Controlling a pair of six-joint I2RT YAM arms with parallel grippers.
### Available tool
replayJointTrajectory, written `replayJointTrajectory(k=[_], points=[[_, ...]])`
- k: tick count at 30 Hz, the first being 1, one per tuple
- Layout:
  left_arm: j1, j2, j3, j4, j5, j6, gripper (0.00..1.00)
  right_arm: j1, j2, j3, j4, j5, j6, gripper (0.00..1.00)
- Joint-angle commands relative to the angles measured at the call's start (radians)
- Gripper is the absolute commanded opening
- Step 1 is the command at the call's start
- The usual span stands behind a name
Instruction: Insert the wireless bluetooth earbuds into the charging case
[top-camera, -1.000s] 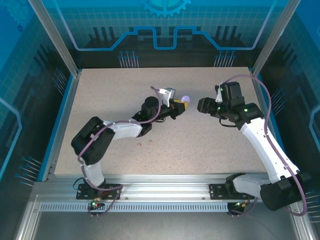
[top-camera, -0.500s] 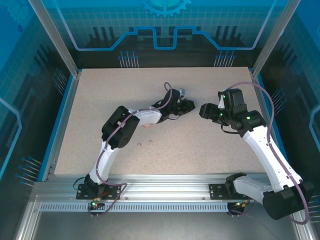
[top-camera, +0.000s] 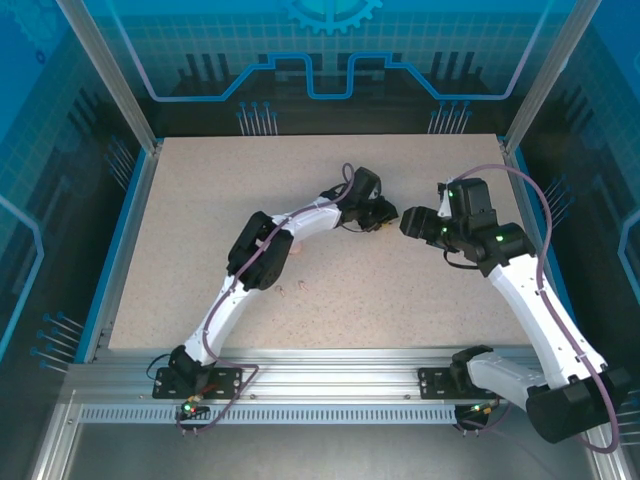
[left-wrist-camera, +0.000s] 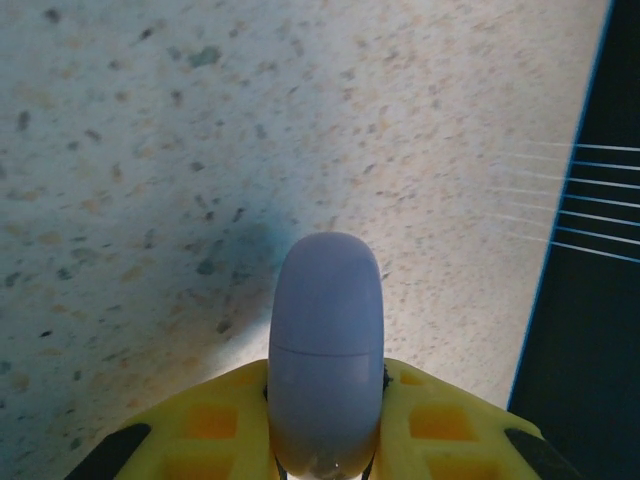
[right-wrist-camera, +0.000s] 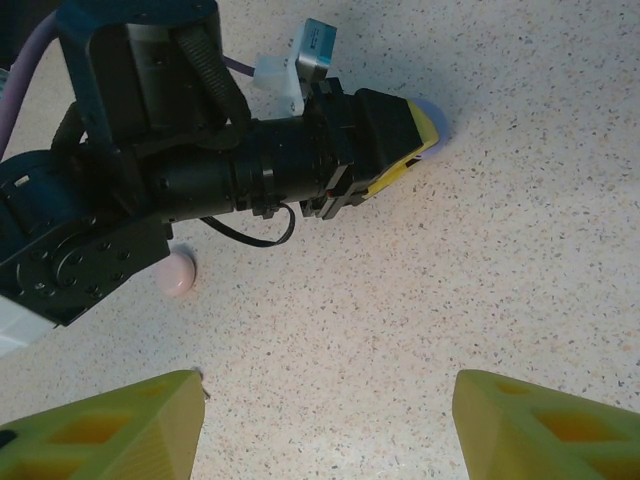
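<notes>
Closely, left pincer (left-wrist-camera: 325, 420) clamps a purple case (left-wrist-camera: 325, 310); right pincer (right-wrist-camera: 325, 430), spread wide, views a pink case (right-wrist-camera: 178, 272)

**Your cell: a speckled worktop walled in blue**

You are looking down on a pale, speckled worktop (top-camera: 200, 190), matte and evenly lit, with only soft shadows on it. A thin blue trim (top-camera: 122, 250) runs along its left edge, and the same trim runs along the right. At the far side stands a translucent blue back panel (top-camera: 330, 60), printed with a fine grid and circuit-like lines, with a gear emblem (top-camera: 330, 12) at its top centre. A slanted aluminium post (top-camera: 105, 70) rises at the left corner and a second post (top-camera: 555, 70) at the right. A blue side panel (top-camera: 40, 220) closes the left flank. Nearest you, a grooved aluminium rail (top-camera: 340, 385) spans the front. In the left wrist view the worktop's flecks read grey and tan, and it is dark past the blue edge.
</notes>
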Motion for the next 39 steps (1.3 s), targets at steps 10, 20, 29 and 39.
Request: replayJointTrajectory(k=[10, 20, 29, 39], points=[[0.004, 0.04, 0.138, -0.292, -0.019, 0.084, 0.44, -0.019, -0.037, 0.055, -0.049, 0.003, 0.0, 0.69], [0.006, -0.085, 0.101, -0.363, -0.143, 0.209, 0.82, -0.032, -0.058, 0.082, -0.065, 0.005, -0.007, 0.77], [0.009, -0.321, -0.01, -0.386, -0.332, 0.389, 0.86, -0.058, -0.086, 0.095, -0.072, -0.017, -0.023, 0.84], [0.027, -0.716, -0.411, -0.145, -0.6, 0.482, 0.99, -0.065, -0.095, 0.072, -0.068, -0.032, -0.019, 0.87]])
